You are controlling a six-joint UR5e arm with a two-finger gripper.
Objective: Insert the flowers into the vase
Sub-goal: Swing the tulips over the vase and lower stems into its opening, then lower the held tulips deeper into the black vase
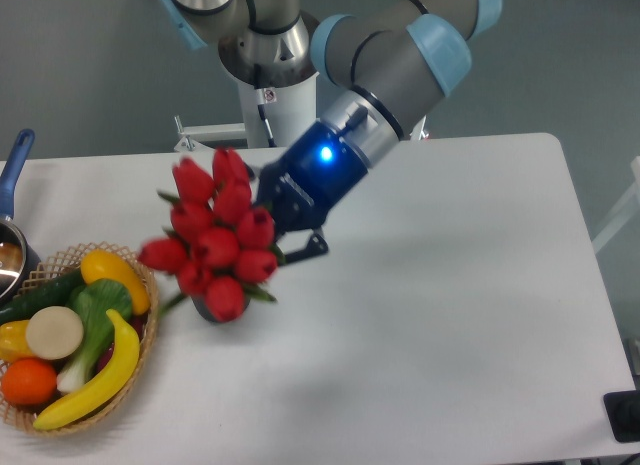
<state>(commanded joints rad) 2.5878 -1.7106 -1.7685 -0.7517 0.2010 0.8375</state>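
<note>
The flowers (pixel 215 240), a tight bunch of red tulip buds with green leaves, hang tilted to the left above the table's left half. My gripper (pixel 277 220) is shut on their stems just right of the buds, and the stems themselves are hidden behind the red buds. The vase (pixel 204 310) stands directly behind and below the bunch. Only a dark sliver of its base shows under the lowest buds; its mouth is hidden.
A wicker basket (pixel 142 270) holding a banana, an orange, a leafy vegetable and other produce sits at the left edge, close to the vase. A pot with a blue handle (pixel 14 157) pokes in at far left. A black object (pixel 622 415) lies at the bottom right corner.
</note>
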